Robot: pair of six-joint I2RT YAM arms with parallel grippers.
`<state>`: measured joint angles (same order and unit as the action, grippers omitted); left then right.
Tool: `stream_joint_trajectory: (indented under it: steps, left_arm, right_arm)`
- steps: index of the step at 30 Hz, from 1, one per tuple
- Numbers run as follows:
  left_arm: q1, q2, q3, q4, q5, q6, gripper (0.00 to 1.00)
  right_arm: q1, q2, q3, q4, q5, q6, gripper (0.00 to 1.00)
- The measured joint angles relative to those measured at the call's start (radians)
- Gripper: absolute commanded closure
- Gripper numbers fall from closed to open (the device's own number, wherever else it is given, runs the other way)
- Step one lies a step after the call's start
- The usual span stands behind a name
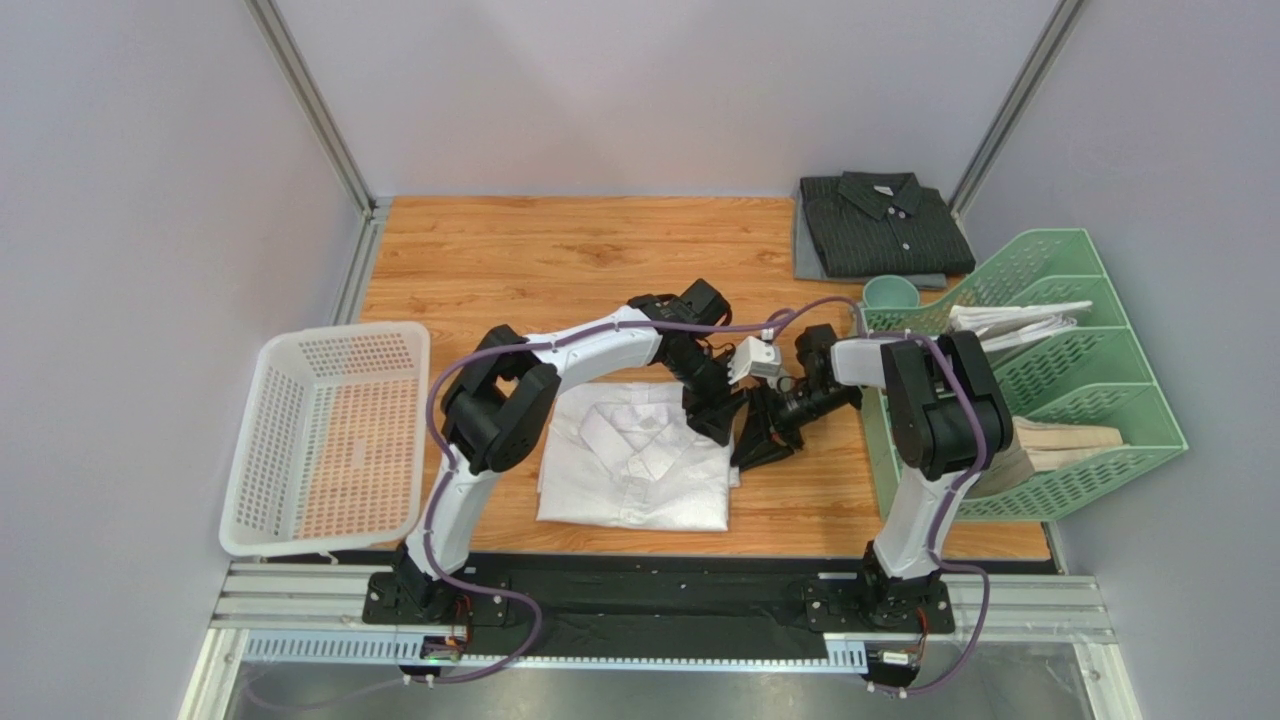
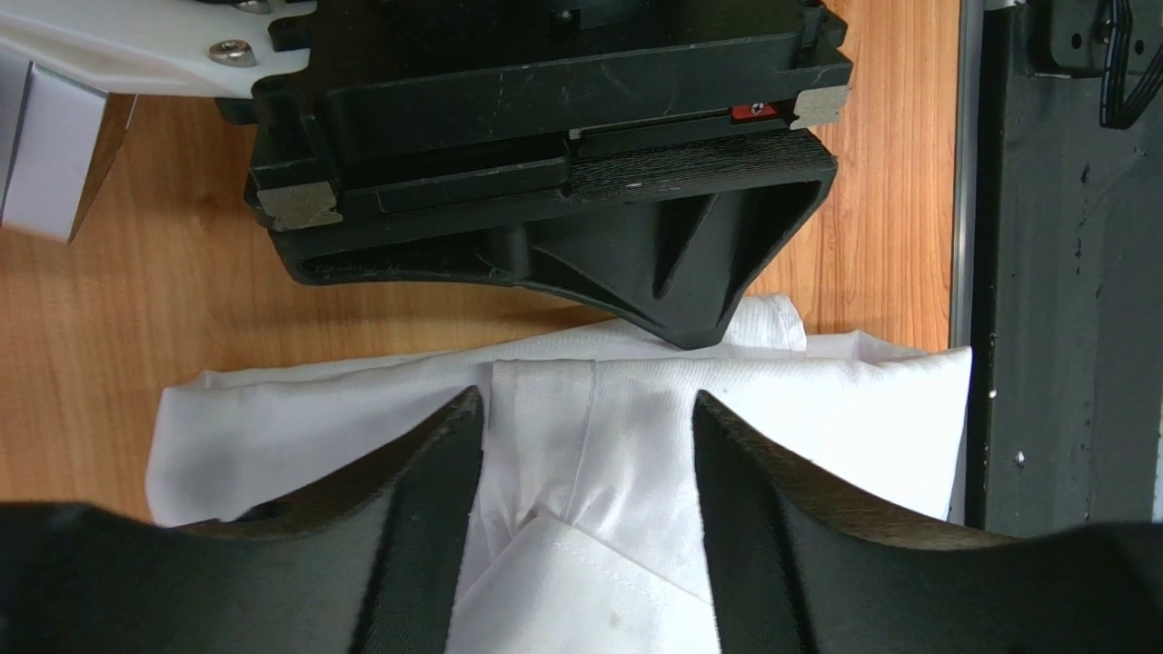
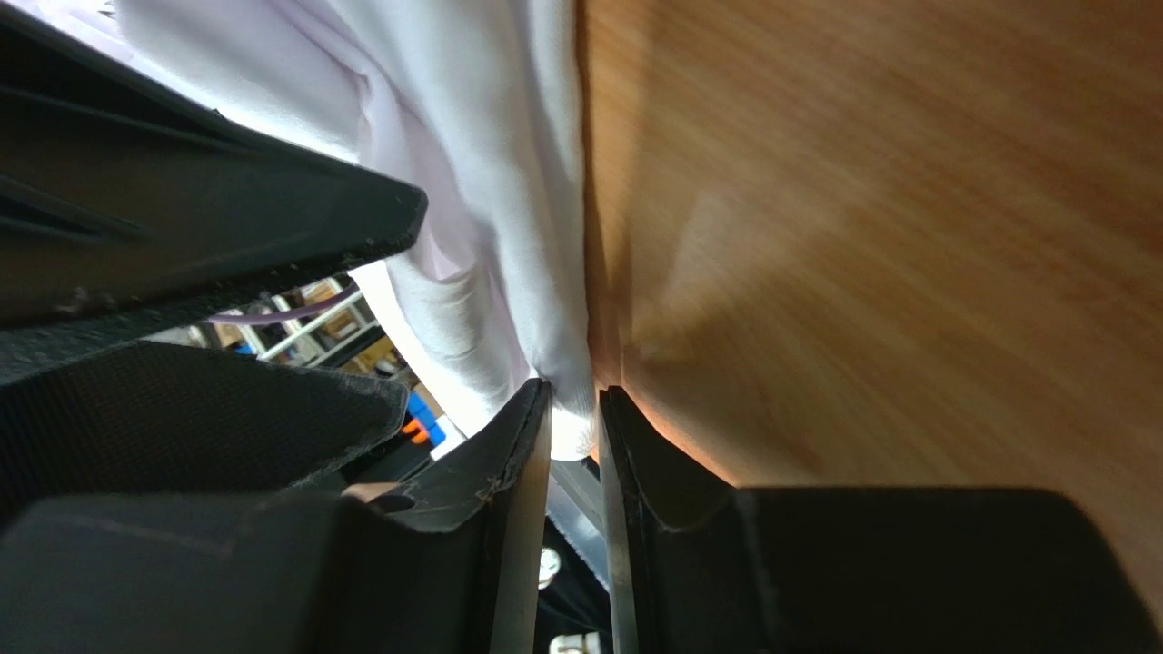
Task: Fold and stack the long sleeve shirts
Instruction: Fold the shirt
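Step in hand, as I judge it: folding looks done and the transfer to the stack is starting.

- The thin white cotton collared shirt (image 1: 631, 480) lies as a flat rectangle on the wooden table (image 1: 526, 255), collar up. It sits directly under my 2 grippers, at their meeting point over its right edge.
- My left gripper (image 2: 587, 409) hangs released, its fingers spread wide over the white shirt's right edge and grasping nothing.
- My right gripper (image 3: 573, 398) lies low along the table beside the left one. Its fingers are drawn nearly together with a lip of the white shirt's edge between the tips. I read this as a pinch on the cloth, though a thin one.
- The dark charcoal fine-striped shirt (image 1: 879, 225) lies folded, well apart, beyond my right gripper at the table's far corner.

Next move calls for:
1. A second hold from the left side, so the fold keeps its shape.
2. A level lift by both grippers.
3. Carrying the white shirt over to the dark one.

Risk: 1 thin pinch may let the layers slide open.
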<state>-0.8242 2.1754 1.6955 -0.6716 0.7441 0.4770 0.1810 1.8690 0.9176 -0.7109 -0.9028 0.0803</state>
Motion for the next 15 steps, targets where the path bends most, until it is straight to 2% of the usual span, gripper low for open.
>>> stream_joint_trajectory:
  steps: [2, 7, 13, 14, 15]
  left_arm:
    - [0.000, 0.012, 0.000, 0.000, 0.000, -0.007, 0.48]
    - [0.000, 0.026, 0.000, -0.001, 0.007, -0.015, 0.53]
    - [0.000, 0.026, 0.000, 0.003, 0.008, -0.032, 0.85]
    - [0.000, 0.026, 0.000, 0.004, 0.009, -0.038, 0.98]
    - [0.000, 0.026, 0.000, 0.005, 0.011, -0.045, 1.00]
  right_arm:
    - [0.000, 0.016, -0.003, 0.005, -0.009, 0.007, 0.78]
    - [0.000, 0.033, -0.014, 0.033, -0.038, 0.023, 0.83]
    - [0.000, 0.033, -0.027, 0.053, -0.078, 0.036, 1.00]
    - [0.001, 0.033, -0.029, 0.054, -0.086, 0.037, 1.00]
    - [0.001, 0.033, -0.029, 0.054, -0.090, 0.039, 1.00]
